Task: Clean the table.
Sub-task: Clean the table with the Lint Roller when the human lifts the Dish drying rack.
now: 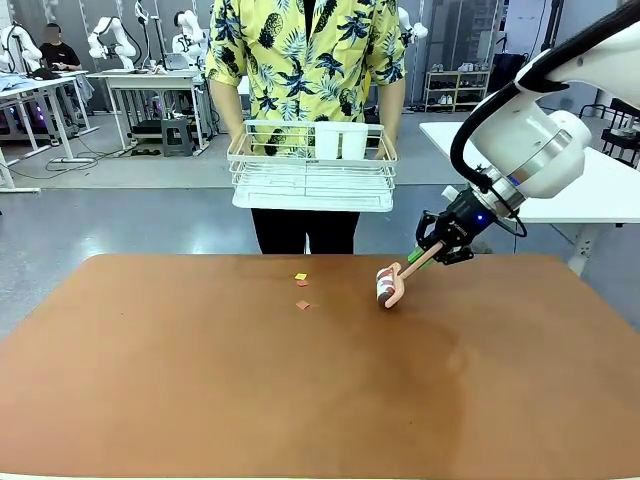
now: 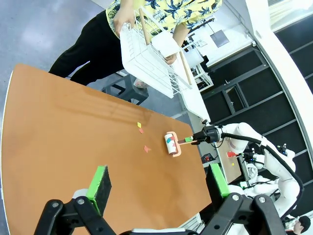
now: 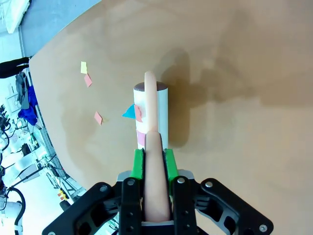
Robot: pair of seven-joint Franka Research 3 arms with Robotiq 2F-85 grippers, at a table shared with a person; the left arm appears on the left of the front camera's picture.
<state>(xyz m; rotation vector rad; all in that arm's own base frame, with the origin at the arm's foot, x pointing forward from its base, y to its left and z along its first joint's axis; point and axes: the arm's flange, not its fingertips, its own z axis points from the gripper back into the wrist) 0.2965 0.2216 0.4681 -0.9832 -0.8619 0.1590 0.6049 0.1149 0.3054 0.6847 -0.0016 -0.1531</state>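
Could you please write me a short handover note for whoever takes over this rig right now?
The right gripper is shut on the handle of the lint roller, whose roll rests on the table.
The left gripper is open and holds nothing.
The person stands at the far side holding a white wire basket.
Done: a few paper bits are stuck to the roll.
Left: three paper scraps lie on the table to the roller's left: a yellow scrap, a red scrap beside it, and an orange scrap nearer the robot.
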